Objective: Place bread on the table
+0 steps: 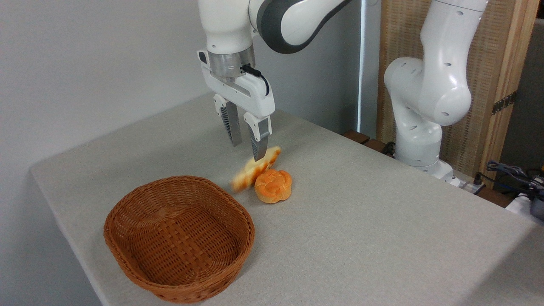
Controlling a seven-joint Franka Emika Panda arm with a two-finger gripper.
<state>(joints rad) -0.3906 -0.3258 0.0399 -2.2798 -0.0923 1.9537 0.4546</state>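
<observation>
Right now the gripper [246, 151] hangs a little left of the frame's centre, pointing straight down from the white arm, with its two fingers parted and a clear gap of grey wall and cloth showing between them. Nothing is clamped in that gap, so I'd call the jaws open.

Just below them, and slightly to the right, is the bread [255, 169], the pale golden loaf. It looks blurred, and it is tilted: its long axis runs from the lower left, near the basket's far rim, up to the upper right, where its tip sits right by the end of the right-hand finger. Whether that finger touches the loaf I can't tell from here. Nor can I say for certain that the loaf is fully resting on the table [382, 212]; the blur suggests to me it may be dropping or settling.

Its lower flank is beside or against the round orange bun [273, 185], which sits on the cloth just right of it. The brown wicker basket [178, 238] stands empty in the lower left, near the loaf but not holding it.

My guess is the release is as good as done. If so, what matters next is going straight up, since the loaf's high end is so close to that right finger that any sideways drift could knock it.
</observation>
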